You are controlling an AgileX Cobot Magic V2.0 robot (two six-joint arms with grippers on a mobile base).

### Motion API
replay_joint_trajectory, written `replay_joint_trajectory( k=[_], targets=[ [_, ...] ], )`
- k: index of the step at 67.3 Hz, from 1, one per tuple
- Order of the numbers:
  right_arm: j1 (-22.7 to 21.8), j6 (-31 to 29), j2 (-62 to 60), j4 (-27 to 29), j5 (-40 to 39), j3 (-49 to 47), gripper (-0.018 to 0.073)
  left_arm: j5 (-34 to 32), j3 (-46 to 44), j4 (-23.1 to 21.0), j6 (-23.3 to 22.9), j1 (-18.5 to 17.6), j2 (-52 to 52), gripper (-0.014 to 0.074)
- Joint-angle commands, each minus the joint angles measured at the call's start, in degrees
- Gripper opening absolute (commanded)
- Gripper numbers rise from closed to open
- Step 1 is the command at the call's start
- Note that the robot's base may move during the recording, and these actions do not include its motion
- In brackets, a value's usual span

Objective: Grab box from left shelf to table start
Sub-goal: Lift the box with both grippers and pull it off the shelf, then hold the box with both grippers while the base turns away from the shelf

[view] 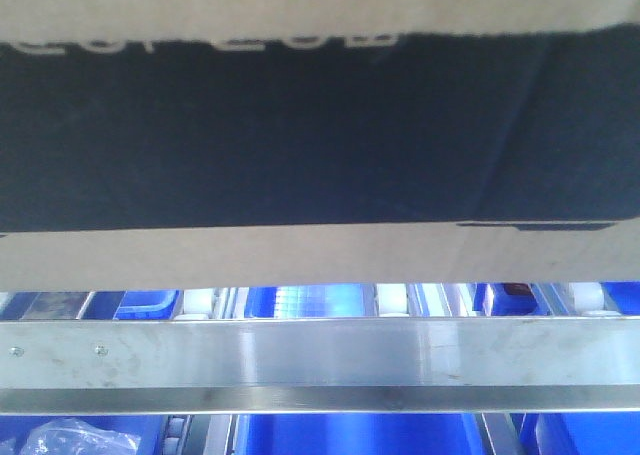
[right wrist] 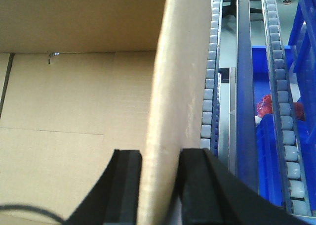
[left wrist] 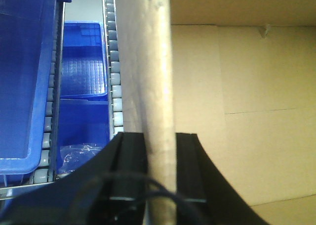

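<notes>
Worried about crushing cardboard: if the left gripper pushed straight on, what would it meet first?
The left gripper straddles the box wall, so it would probably just slide deeper along that wall; depth beyond is unclear.

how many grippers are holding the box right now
2. The left gripper pinches one upright wall of the box, with a finger on either side. The right gripper pinches another wall the same way. Neither shows in the front view.

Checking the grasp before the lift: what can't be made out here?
- Front view: box lettering, blurred and cut off at the black panel's top.
- Left wrist: box interior, partly hidden by the left gripper.
- Right wrist: red item in a bin, half hidden by a roller rail.
- Table: in no view.
</notes>
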Motion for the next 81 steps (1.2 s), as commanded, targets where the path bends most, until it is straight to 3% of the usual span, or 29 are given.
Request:
replay_joint_trajectory(
  k=[1, 81],
  targets=[
    [-0.33, -0.55, 0.85, 0.03, -8.89, -1.64, 0.0059, -8.8, -2.14, -5.25, 0.67, -0.66, -0.19, -0.0093],
    [-0.33, -0.55, 0.85, 0.03, -7.67, -1.64, 0.0059, -8.8, -2.14, -5.25, 0.67, -0.66, -0.19, -0.0093]
  ],
)
